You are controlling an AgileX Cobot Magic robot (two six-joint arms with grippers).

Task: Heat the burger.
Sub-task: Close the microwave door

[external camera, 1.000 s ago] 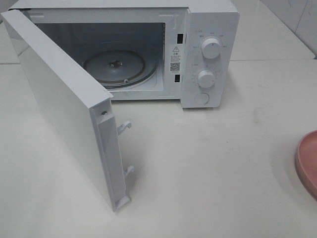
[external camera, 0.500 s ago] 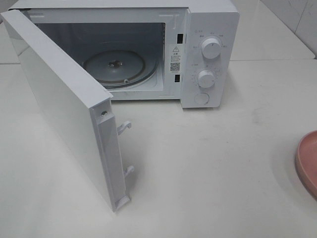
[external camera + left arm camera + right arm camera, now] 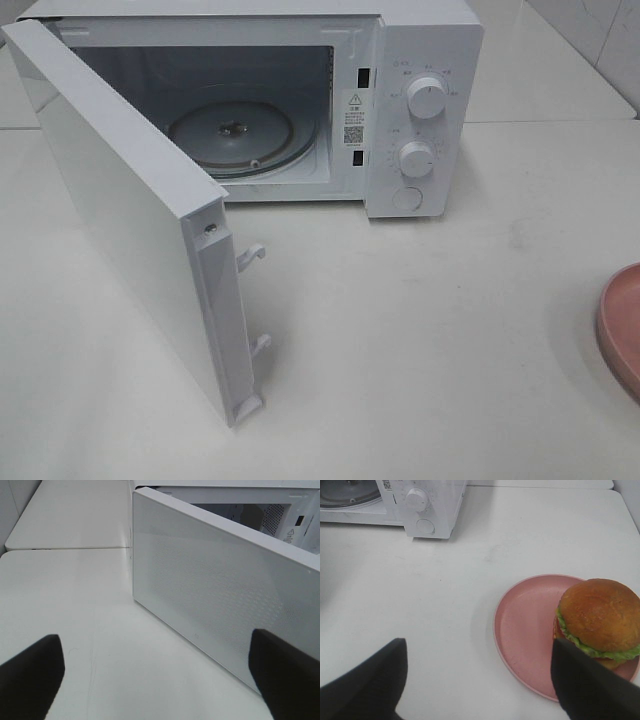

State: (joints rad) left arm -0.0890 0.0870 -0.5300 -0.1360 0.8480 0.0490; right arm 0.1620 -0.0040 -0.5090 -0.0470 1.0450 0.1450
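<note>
Nothing has shifted since a second ago. The microwave [image 3: 300, 100] door [image 3: 140, 215] hangs open at 9 o'clock. The burger [image 3: 598, 622] sits on the pink plate [image 3: 525, 625]. Left gripper [image 3: 155, 675] and right gripper [image 3: 477, 685] both stand spread, empty.

White tabletops under soft, even light

The white table [image 3: 450, 330] has a smooth, faintly scuffed surface, and a seam [image 3: 560, 122] runs across it where two tabletops meet. In the left wrist view a second white tabletop [image 3: 70, 515] with rounded corners lies beyond the same seam. Pale wall tiles [image 3: 600, 30] with thin grout lines show at the upper right corner of the high view.
</note>
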